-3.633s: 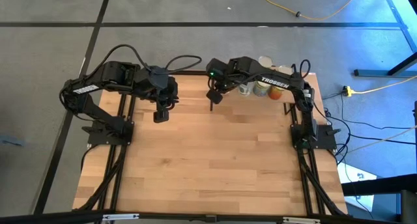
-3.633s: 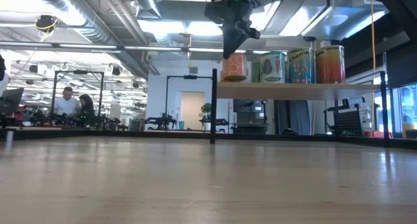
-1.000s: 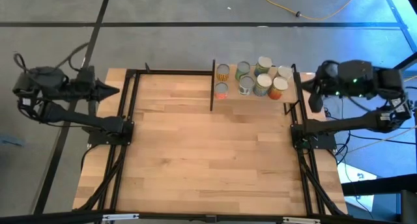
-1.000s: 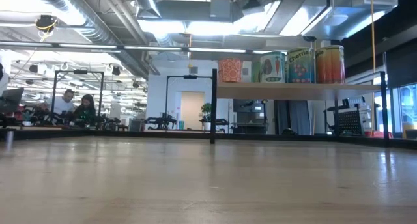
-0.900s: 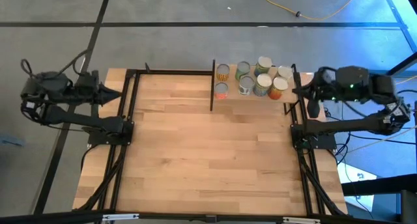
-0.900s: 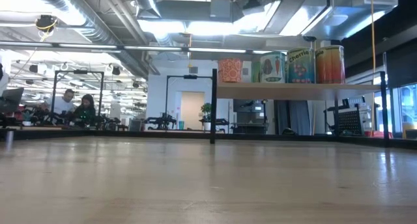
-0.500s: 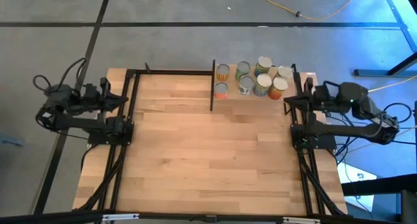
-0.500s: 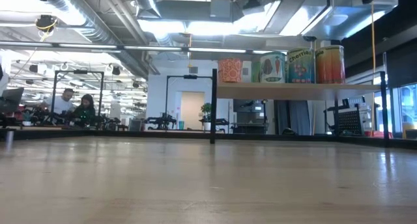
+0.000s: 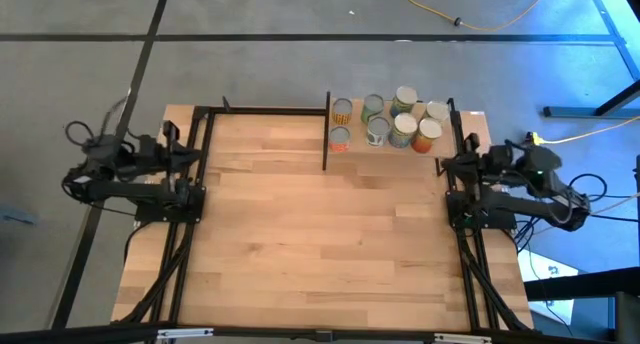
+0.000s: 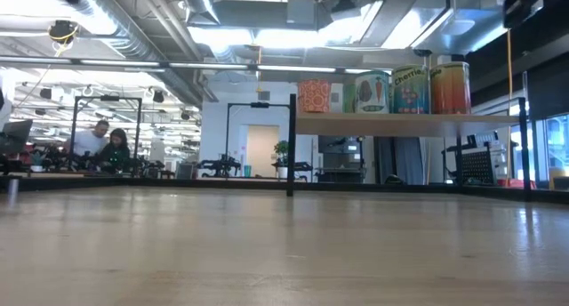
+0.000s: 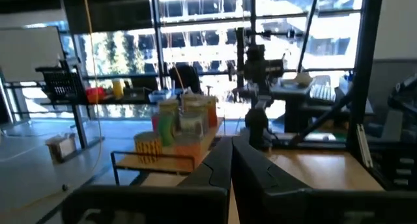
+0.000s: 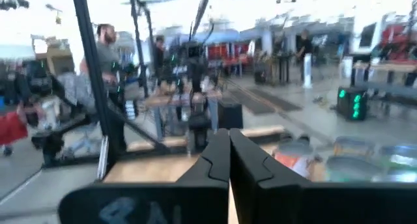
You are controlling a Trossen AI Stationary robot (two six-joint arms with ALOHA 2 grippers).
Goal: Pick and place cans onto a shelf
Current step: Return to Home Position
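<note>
Several cans point(image 9: 388, 122) with orange, green and yellow labels stand upright on their bases on the raised wooden shelf point(image 10: 409, 124) at the table's far right; the low view shows a row of them point(image 10: 391, 90). My left gripper point(image 9: 190, 156) is folded back at the table's left edge, shut and pointing level toward the right. My right gripper point(image 9: 446, 164) is folded back at the right edge, shut and pointing level toward the left. Both sets of fingers meet with nothing between them in the wrist views point(image 11: 230, 155) point(image 12: 229, 146). Neither gripper is near the cans.
A thin black post point(image 10: 292, 146) stands at the shelf's left corner. Black frame rails point(image 9: 190, 234) run along the table's left and right sides. The wide wooden tabletop point(image 9: 320, 234) lies between the arms. People sit in the room beyond point(image 10: 102, 144).
Both arms have folded down and back toward their bases at the table's left and right edges. Their grippers have tipped up to point level across the table. The orange can at the shelf's left end has shifted slightly; the other cans have stayed in place on the shelf.
</note>
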